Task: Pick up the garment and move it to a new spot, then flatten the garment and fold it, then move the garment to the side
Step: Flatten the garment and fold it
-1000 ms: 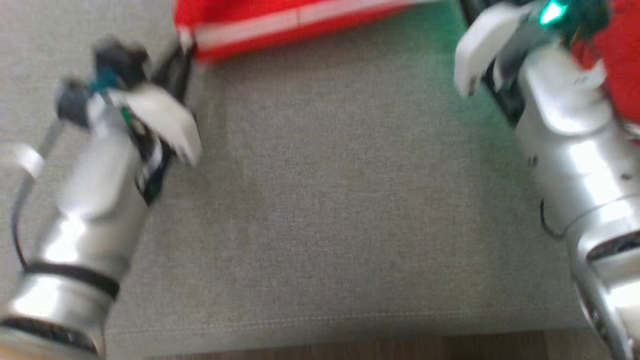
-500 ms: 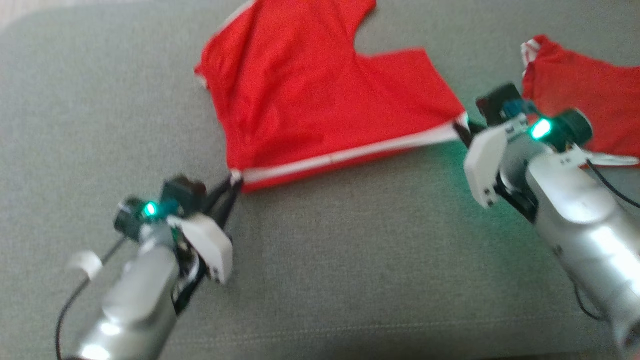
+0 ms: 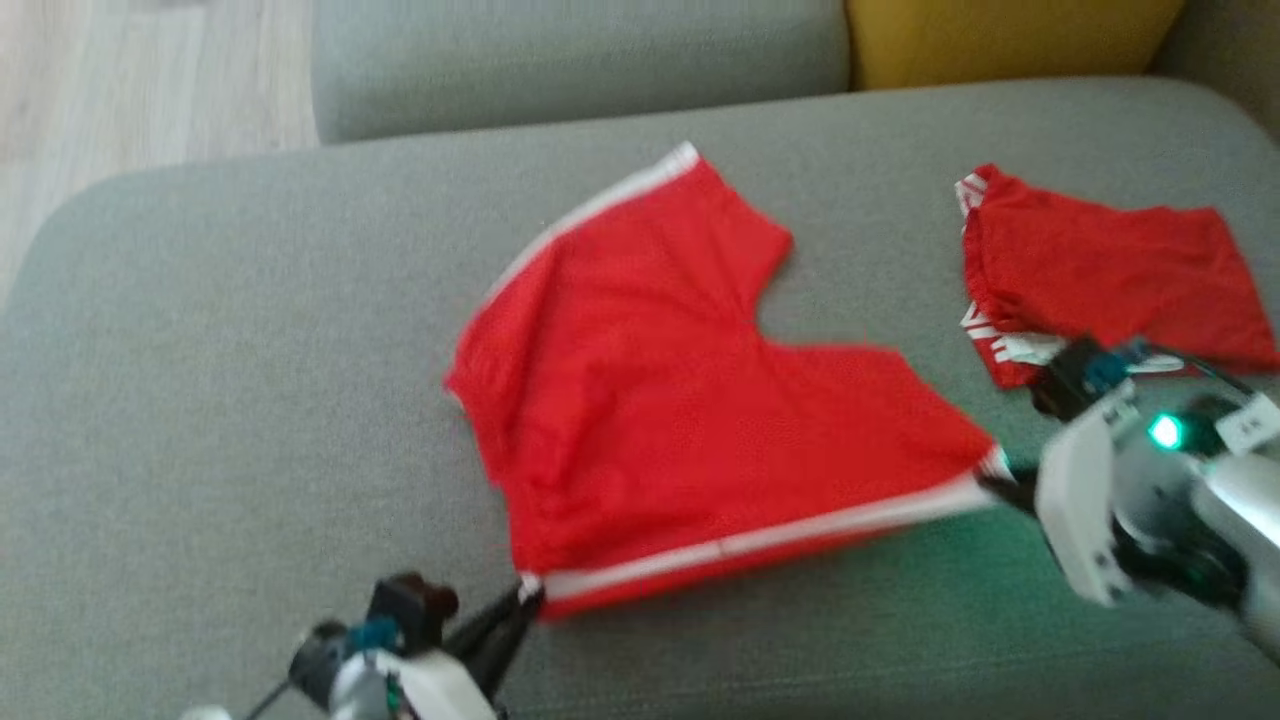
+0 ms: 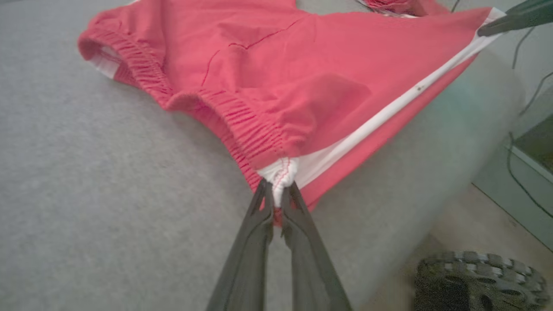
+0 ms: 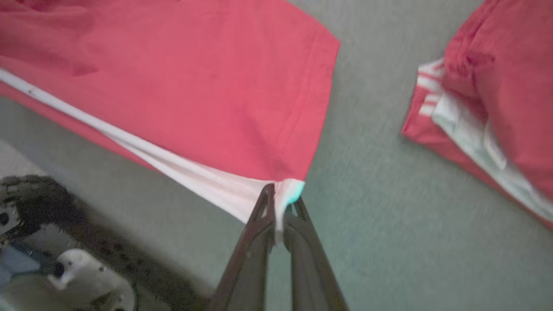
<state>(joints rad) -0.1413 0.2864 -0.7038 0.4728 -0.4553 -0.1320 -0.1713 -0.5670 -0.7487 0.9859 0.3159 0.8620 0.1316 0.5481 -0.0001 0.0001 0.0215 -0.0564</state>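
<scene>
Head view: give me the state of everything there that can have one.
left claw, shut on the red shorts at the waistband corner
right claw, shut on the shorts' hem corner
red shorts, spread out, near edge pulled taut
folded red garment, lying apart, untouched

Red fabric garments with white stripes: 2. One pair of red shorts [image 3: 680,400], spread between the claws, a corner in each; one folded red piece [image 3: 1100,270] just beyond the right claw [image 3: 990,480].
Dark two-fingered claws: 2, counting the left claw [image 3: 528,597].
Grey woven sofa cushions: 2. Seat cushion [image 3: 200,400] beneath both claws; back cushion [image 3: 580,50] far beyond them.
Mustard-yellow cushion [image 3: 1000,40]: 1, far beyond the right claw.
</scene>
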